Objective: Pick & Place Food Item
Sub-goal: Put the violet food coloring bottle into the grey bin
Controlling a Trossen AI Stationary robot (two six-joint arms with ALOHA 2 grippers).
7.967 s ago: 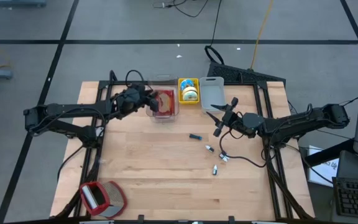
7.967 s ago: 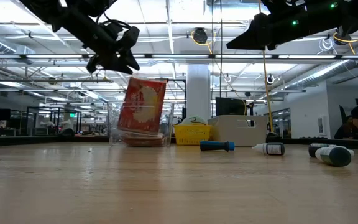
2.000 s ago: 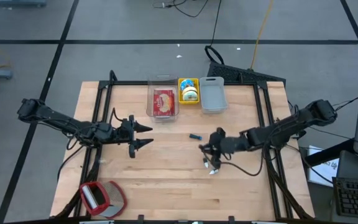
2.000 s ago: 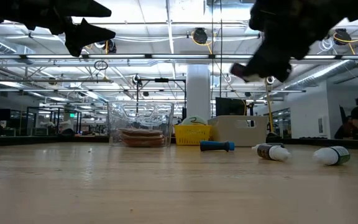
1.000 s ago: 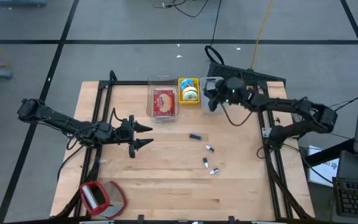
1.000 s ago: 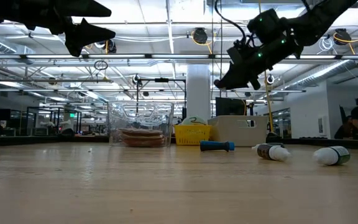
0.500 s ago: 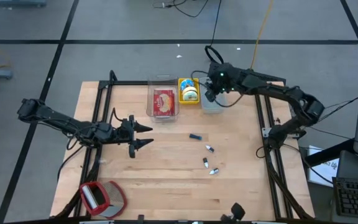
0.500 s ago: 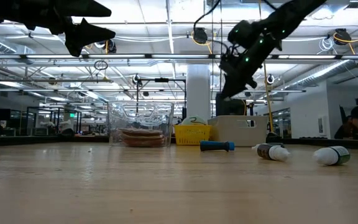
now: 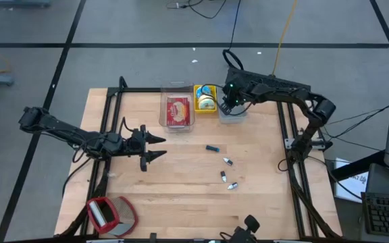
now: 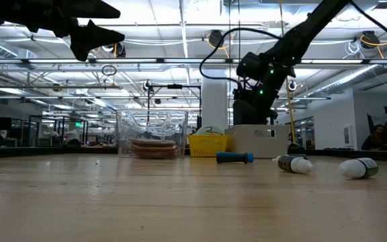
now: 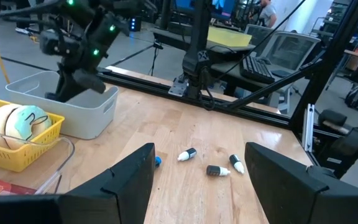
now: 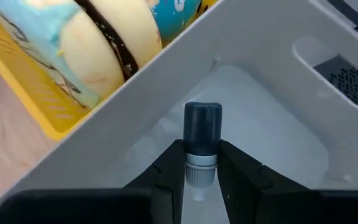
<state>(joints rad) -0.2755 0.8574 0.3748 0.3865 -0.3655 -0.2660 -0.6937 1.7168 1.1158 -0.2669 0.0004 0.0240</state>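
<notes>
High view: right gripper [image 9: 230, 102] reaching over the grey rectangular plastic bin [image 9: 233, 113] at the table's far edge, beside the yellow mesh basket [image 9: 204, 98] holding pale round pastries, itself beside the clear plastic container [image 9: 177, 111] with a red food packet inside. Left gripper [image 9: 155, 147] poised above the light wooden table [image 9: 181, 182] at its left side, fingers spread wide, empty. Blue capped marker [image 9: 212, 148] and three small white bottles [image 9: 225, 174] scattered mid-table; red-and-grey device [image 9: 110, 214] at the near left corner.

Low view: right gripper [image 10: 248, 107] lowered behind the grey bin's wall [image 10: 257, 141]; left gripper [image 10: 93, 39] hanging high, well apart.

Left wrist view: left fingers [image 11: 126, 177] parted, nothing between; right arm dipping into the grey bin across the table.

Right wrist view: right fingers [image 12: 169, 168] closed on a small bottle with a white cap [image 12: 202, 138], held inside the grey bin, above its floor.
</notes>
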